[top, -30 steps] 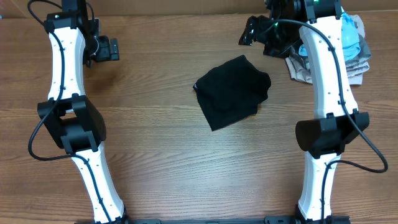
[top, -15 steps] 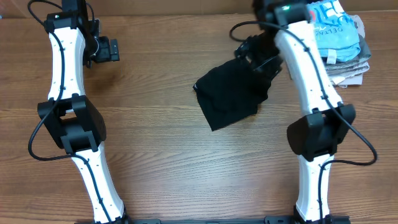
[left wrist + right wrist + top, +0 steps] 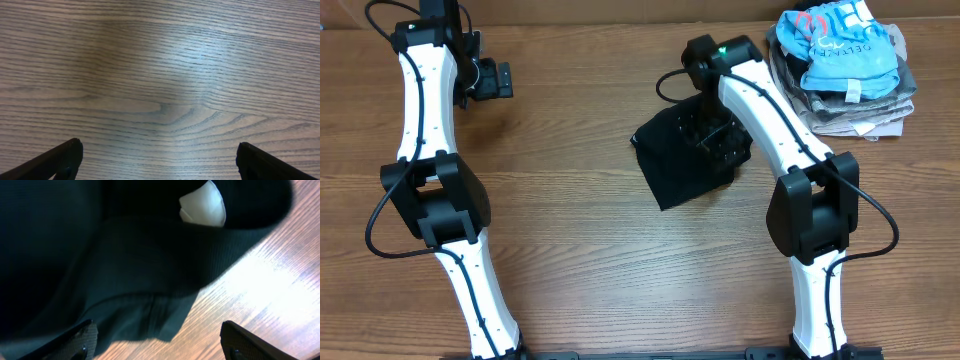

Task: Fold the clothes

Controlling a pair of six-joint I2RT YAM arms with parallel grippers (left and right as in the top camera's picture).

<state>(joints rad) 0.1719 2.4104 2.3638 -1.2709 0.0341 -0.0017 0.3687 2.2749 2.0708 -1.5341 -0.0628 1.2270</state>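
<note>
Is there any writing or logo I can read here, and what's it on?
Light-blue shirt, far right corner: printed lettering, too small and crumpled to read.
Black garment: a white patch, no letters legible on it.
No other text visible.

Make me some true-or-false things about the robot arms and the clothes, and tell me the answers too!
1. The black garment lies on the wooden table. True.
2. The left gripper is holding the black garment. False: it is open over wood, far from the garment.
3. The right gripper is open over the black garment. True.
4. The light-blue printed shirt lies under the black garment. False: it sits on top of a pile of clothes in the far right corner.
</note>
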